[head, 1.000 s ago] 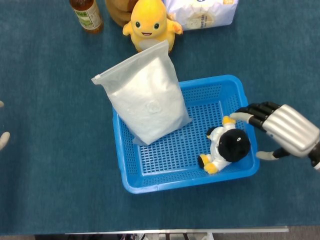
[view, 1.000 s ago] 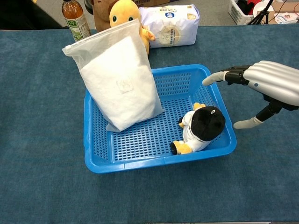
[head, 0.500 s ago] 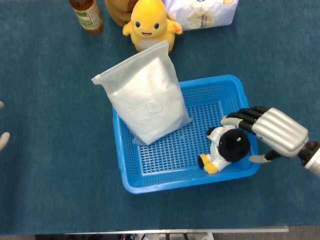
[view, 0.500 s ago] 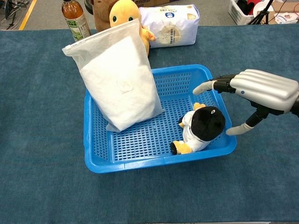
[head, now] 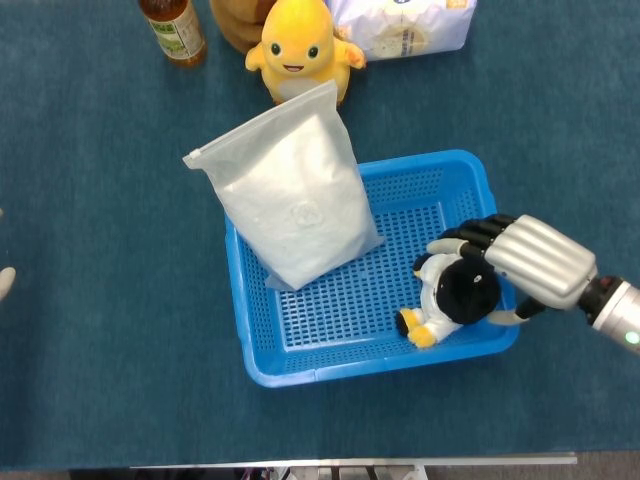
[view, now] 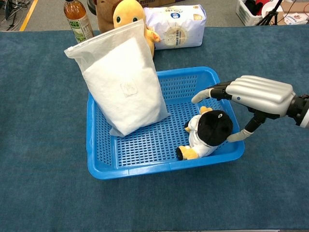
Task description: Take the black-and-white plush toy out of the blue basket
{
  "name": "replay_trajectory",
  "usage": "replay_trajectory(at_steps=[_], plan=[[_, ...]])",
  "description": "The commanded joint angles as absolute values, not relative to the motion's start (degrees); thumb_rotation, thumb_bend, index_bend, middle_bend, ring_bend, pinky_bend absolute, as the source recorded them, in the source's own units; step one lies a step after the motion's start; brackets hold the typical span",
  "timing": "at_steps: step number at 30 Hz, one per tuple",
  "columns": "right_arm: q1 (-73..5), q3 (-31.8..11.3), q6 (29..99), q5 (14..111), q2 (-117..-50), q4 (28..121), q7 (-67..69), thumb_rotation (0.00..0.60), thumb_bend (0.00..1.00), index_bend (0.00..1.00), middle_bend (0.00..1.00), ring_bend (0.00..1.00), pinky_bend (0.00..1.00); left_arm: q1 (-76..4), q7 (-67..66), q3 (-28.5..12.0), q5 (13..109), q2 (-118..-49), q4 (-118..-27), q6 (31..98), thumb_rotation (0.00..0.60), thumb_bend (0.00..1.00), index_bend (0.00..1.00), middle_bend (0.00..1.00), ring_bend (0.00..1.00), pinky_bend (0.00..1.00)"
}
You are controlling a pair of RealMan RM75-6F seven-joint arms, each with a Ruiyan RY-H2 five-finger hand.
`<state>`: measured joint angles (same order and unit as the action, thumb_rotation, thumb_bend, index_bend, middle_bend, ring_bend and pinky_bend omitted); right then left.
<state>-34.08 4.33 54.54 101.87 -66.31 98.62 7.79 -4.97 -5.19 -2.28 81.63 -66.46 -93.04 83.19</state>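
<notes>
The black-and-white plush toy (head: 455,293) (view: 207,132) lies in the right front corner of the blue basket (head: 290,360) (view: 145,169), black head to the right, yellow feet out. My right hand (head: 525,262) (view: 253,94) hovers over the basket's right rim with its fingers spread above the toy's head and its thumb low beside the head. It holds nothing. Of my left hand only pale fingertips (head: 5,280) show at the left edge of the head view.
A tall white pouch (head: 290,205) (view: 123,79) stands in the basket's left half, leaning on its back rim. Behind the basket sit a yellow plush (head: 298,45), a bottle (head: 172,30) and a white packet (view: 174,24). Blue cloth covers the table.
My right hand has moved a little left and down over the basket's right rim, fingers now reaching above the toy's head. The toy has not moved.
</notes>
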Motion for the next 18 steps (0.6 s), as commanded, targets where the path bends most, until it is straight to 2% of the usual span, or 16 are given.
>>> replay_trajectory(at_steps=[1, 9, 18], plan=[[-34.45, 4.45, 54.2, 101.58, -66.54, 98.53, 7.97, 0.6, 0.0, 0.19, 0.24, 0.21, 0.29, -4.89, -5.02, -2.27, 81.66, -66.47, -92.95, 83.25, 0.6, 0.2, 0.32, 0.39, 0.32, 0.51], [-35.29, 4.72, 53.68, 100.68, -67.2, 98.13, 8.09, 0.6, 0.0, 0.3, 0.34, 0.28, 0.29, -4.6, -4.63, -2.23, 81.67, -66.57, -92.7, 83.46, 0.6, 0.2, 0.32, 0.39, 0.32, 0.51], [-35.41, 4.9, 54.6, 100.08, -67.92, 97.63, 8.16, 0.6, 0.0, 0.35, 0.45, 0.38, 0.31, -4.39, -4.34, -2.27, 81.6, -66.65, -92.54, 83.57, 0.6, 0.2, 0.32, 0.39, 0.32, 0.51]])
